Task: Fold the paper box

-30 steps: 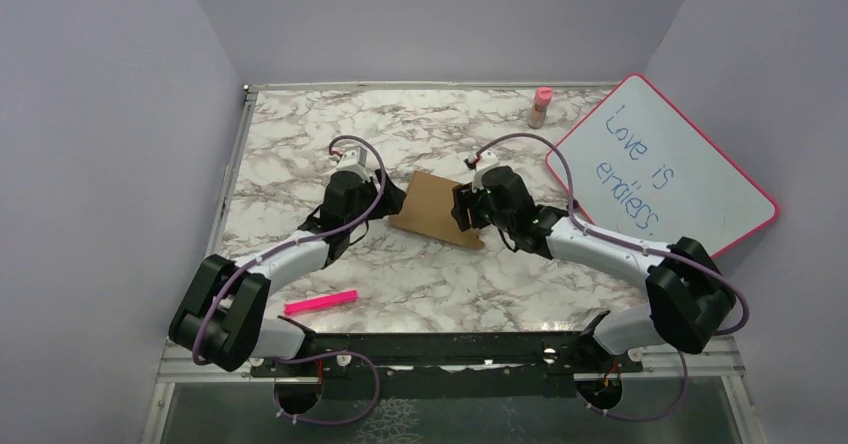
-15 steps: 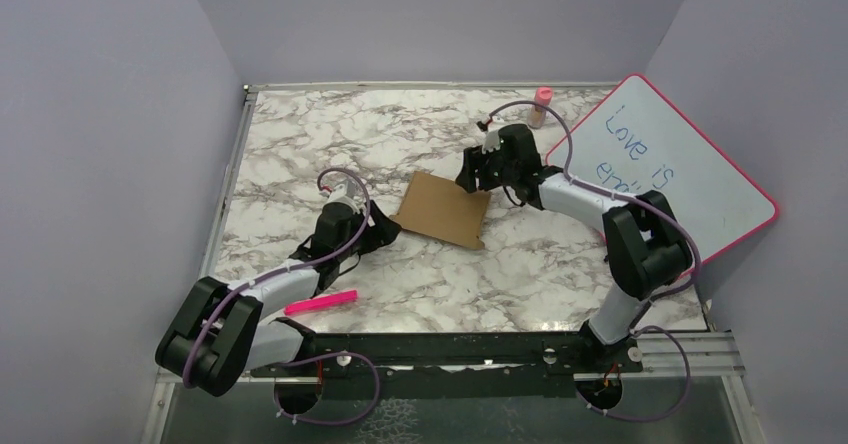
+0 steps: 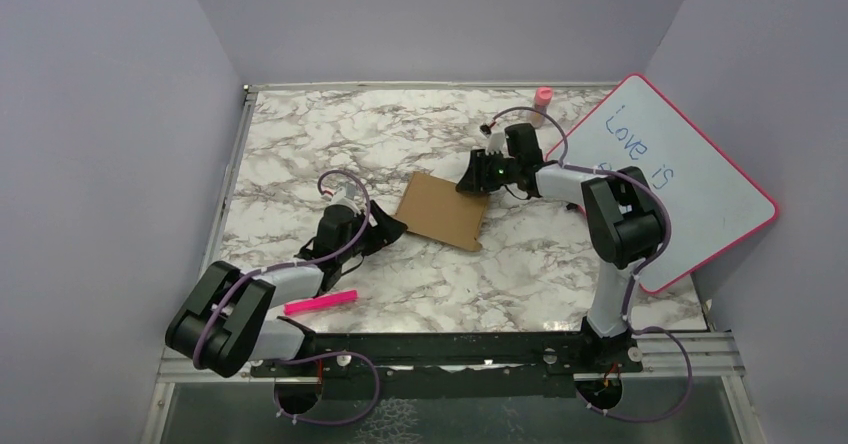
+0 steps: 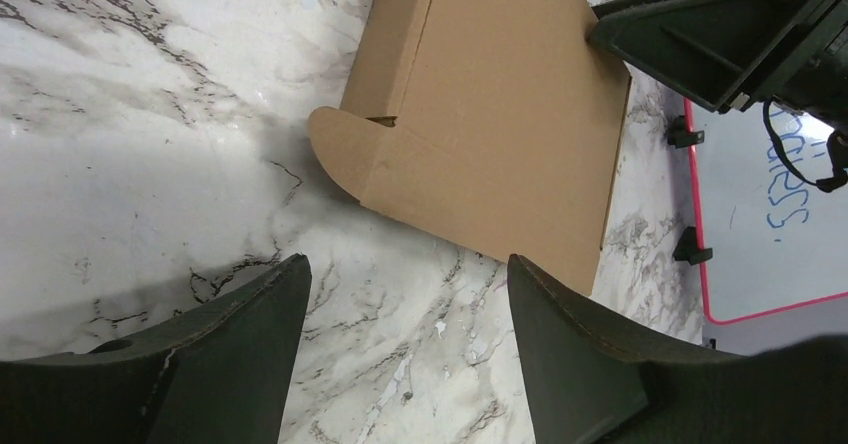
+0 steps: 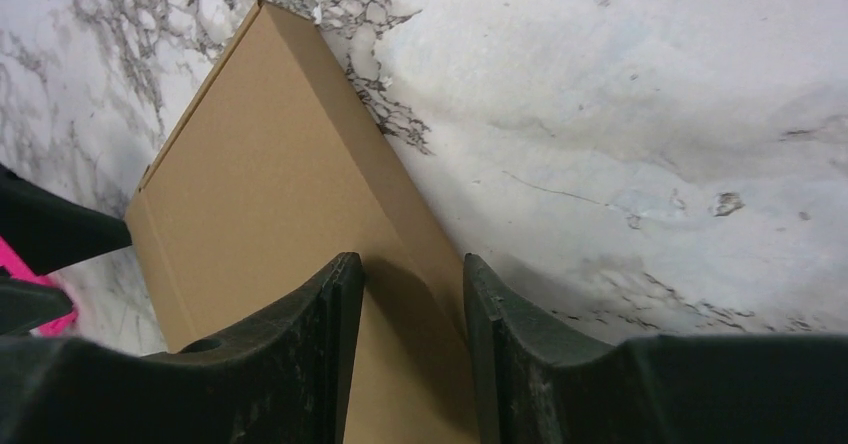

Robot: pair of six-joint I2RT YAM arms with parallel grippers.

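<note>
Near edge: pink marker (image 3: 320,302) lies on the marble table (image 3: 300,134).
Left gripper (image 4: 405,264) hovers low, just short of the paper box (image 3: 440,209). Jaws wide, holding nothing.
Box lies flat mid-table, with a rounded tab at the corner nearest the left gripper.
Right gripper (image 5: 405,264) straddles the box's far-right edge, jaws part-narrowed. Cannot tell whether they pinch it.
Judged step: securing an edge, folding barely begun.
Next move calls for a firm pinch, then a lift while the left gripper steadies the panel.
</note>
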